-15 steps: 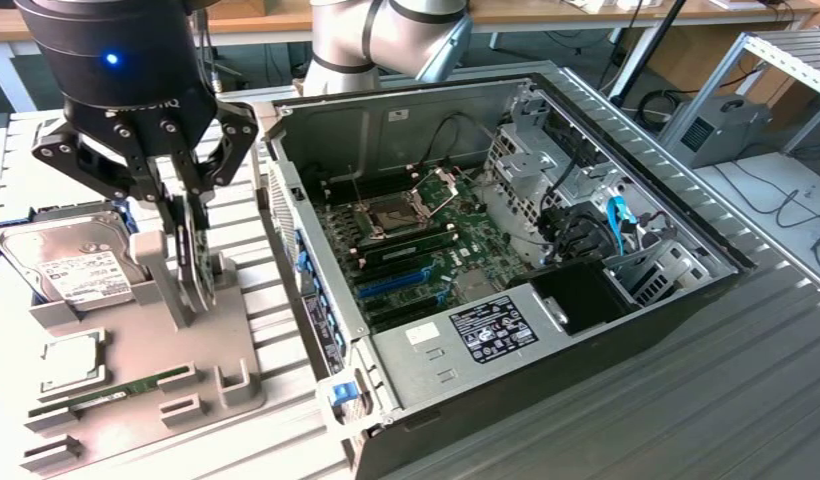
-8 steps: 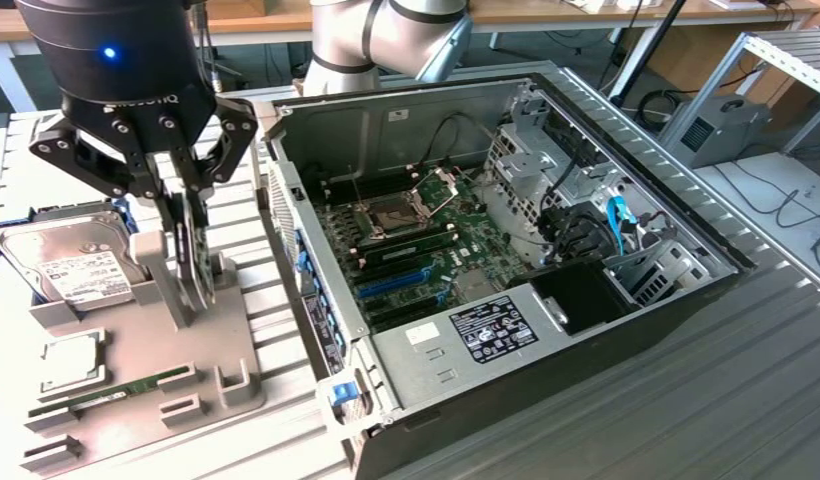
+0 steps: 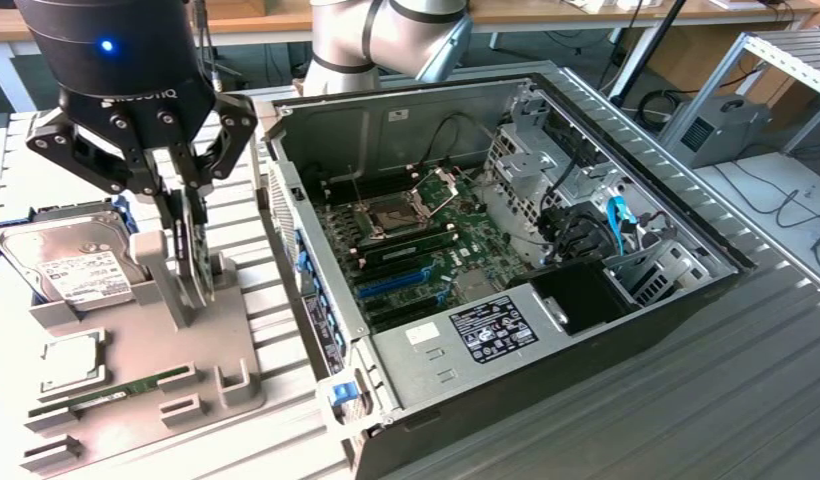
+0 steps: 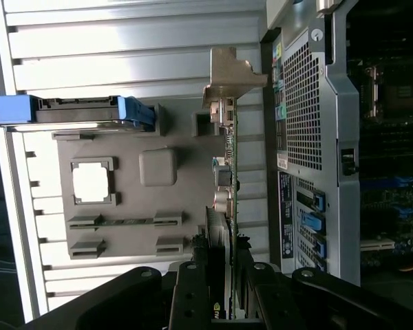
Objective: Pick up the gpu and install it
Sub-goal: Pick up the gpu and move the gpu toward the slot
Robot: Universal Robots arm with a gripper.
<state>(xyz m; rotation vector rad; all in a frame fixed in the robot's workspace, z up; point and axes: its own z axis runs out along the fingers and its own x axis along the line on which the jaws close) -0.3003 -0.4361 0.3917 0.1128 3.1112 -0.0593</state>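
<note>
Hard drive (image 3: 66, 262): on the side of the claw away from the computer, at the exterior view's left, well apart from the fingers.
Tray (image 3: 143, 350): grey holder beneath the claw. It holds a square chip (image 3: 69, 362) and a thin memory stick (image 3: 117, 390), both off to the hard-drive side and nearer the exterior camera than the fingertips.
Claw (image 3: 183, 228): points straight down. Its two fingers (image 4: 193, 295) are drawn in against the two flat faces of the graphics card and look to be pinching it, neither spread wide nor pressed fully together.
Graphics card (image 3: 187, 275): directly between and just below the fingertips, standing on its thin edge over the tray.
Long axis: looks level, running crosswise to the fingers' closing direction and roughly alongside the computer's back wall.
Bracket (image 4: 230, 75): silver end of the card, at the end that reaches out past the fingers over the slatted table.
Seating: cannot tell whether the card's lower edge touches the tray or hangs free of it.
Computer case (image 3: 370, 120): just beside the tray, to the exterior view's right of the claw, lying with its open side up.
Slots (image 3: 390, 285): blue, on the green board inside the case, well apart from the claw and lower than the card.
Key relation: the card is already in the claw's line. As I judge it, the slots lie sideways from it, past the case's back wall.
</note>
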